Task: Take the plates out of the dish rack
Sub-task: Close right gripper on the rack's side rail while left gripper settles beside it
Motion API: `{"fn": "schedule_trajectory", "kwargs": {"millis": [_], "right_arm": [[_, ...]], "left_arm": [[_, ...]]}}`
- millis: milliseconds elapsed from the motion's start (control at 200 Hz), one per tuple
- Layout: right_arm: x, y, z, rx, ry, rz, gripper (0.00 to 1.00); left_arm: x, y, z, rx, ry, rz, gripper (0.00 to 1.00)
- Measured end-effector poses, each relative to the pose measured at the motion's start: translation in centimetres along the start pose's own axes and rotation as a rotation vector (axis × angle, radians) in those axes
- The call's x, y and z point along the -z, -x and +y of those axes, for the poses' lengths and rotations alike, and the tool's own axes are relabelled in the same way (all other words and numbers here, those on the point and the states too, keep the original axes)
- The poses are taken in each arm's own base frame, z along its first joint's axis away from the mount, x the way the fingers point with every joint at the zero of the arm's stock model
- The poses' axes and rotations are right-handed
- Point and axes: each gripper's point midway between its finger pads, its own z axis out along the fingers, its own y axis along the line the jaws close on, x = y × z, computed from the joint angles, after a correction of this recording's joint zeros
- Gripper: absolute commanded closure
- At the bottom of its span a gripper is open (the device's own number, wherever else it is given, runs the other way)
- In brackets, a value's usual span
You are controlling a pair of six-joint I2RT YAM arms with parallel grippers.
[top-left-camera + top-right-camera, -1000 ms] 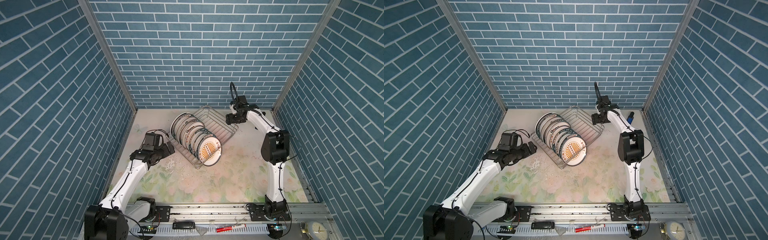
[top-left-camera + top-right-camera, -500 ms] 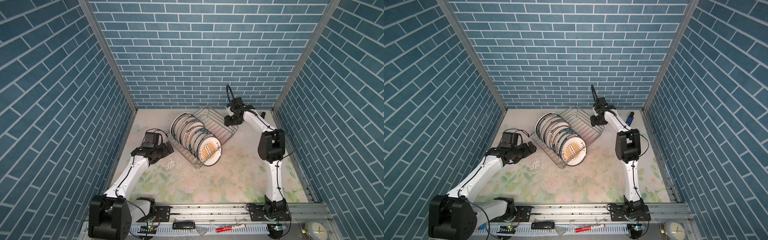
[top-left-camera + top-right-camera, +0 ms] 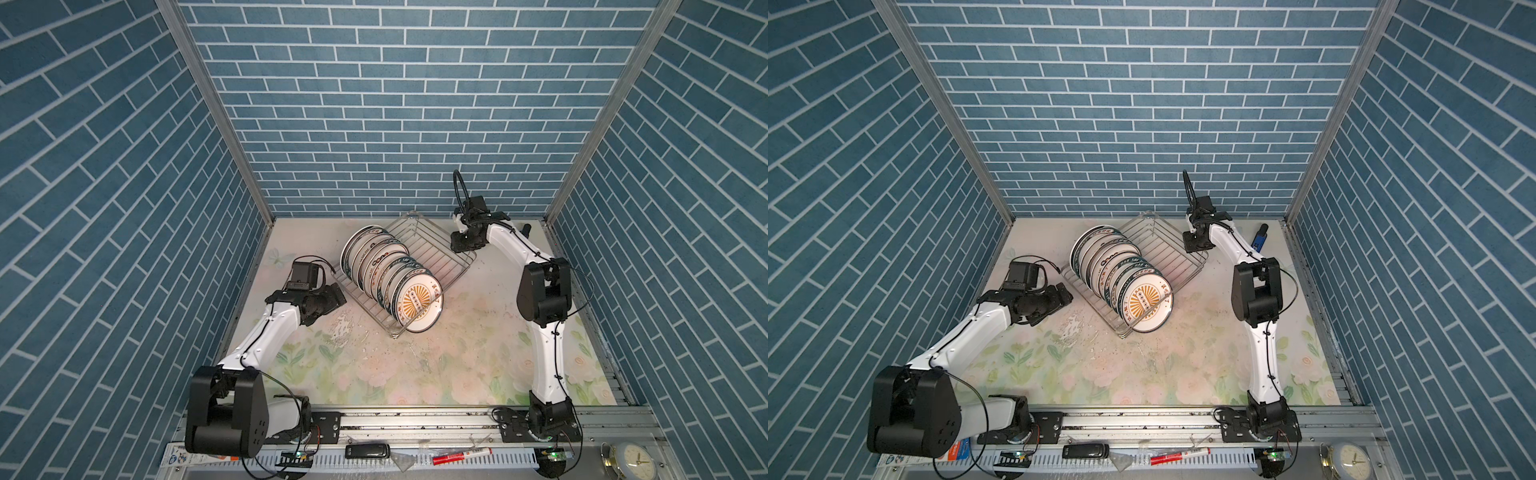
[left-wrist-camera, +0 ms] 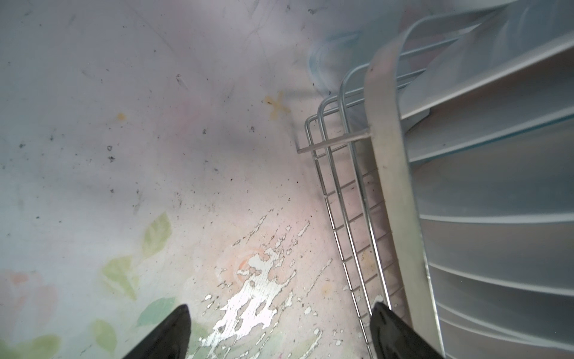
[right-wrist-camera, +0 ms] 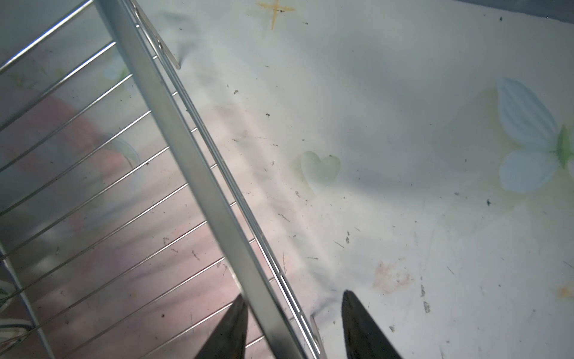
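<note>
Several white, dark-rimmed plates [image 3: 376,266] [image 3: 1106,266] stand on edge in a row in the silver wire dish rack [image 3: 436,249] [image 3: 1167,249]. The front plate [image 3: 417,305] [image 3: 1148,305] shows an orange sunburst. My left gripper [image 3: 338,297] [image 3: 1067,297] [image 4: 281,310] is open, low beside the rack's left side. One of its fingertips [image 4: 380,314] lies over the side wires. The plates' pale backs [image 4: 497,186] fill that view's edge. My right gripper [image 3: 463,245] [image 3: 1194,245] [image 5: 295,296] is open and straddles the rack's far right rim [image 5: 192,161]. One finger is inside against the rim, the other outside and apart.
Blue brick walls close in the left, back and right sides. A blue object [image 3: 1260,237] lies at the back right corner. The floral tablecloth has a worn patch [image 3: 343,328] left of the rack. A rail with a clock [image 3: 633,459] runs along the front.
My right gripper's jaws have narrowed around the rack's rim, and it has dropped a little. My left gripper has sunk a little beside the rack's left side.
</note>
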Motion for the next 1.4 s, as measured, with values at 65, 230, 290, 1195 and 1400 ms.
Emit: {"fn": "schedule_trajectory", "kwargs": {"millis": [65,230,290,1195,1400], "right_arm": [[0.0,0.0,0.0,0.0,0.0,-0.001,0.55],[0.0,-0.1,0.0,-0.003,-0.001,-0.005,0.6],[0.0,-0.2,0.1,-0.006,-0.001,-0.004,0.62],[1.5,-2.9,4.3,0.004,0.087,-0.006,0.84],[2.2,-4.8,5.5,-0.015,0.103,-0.004,0.89]], "left_arm": [[-0.2,0.0,0.1,0.0,0.005,0.004,0.09],[-0.6,0.4,0.2,-0.002,0.014,0.007,0.09],[-0.7,0.6,0.1,-0.004,0.015,0.007,0.09],[-1.6,3.2,2.9,0.041,0.083,-0.004,0.09],[-1.0,4.6,4.5,0.09,0.101,-0.033,0.08]]}}
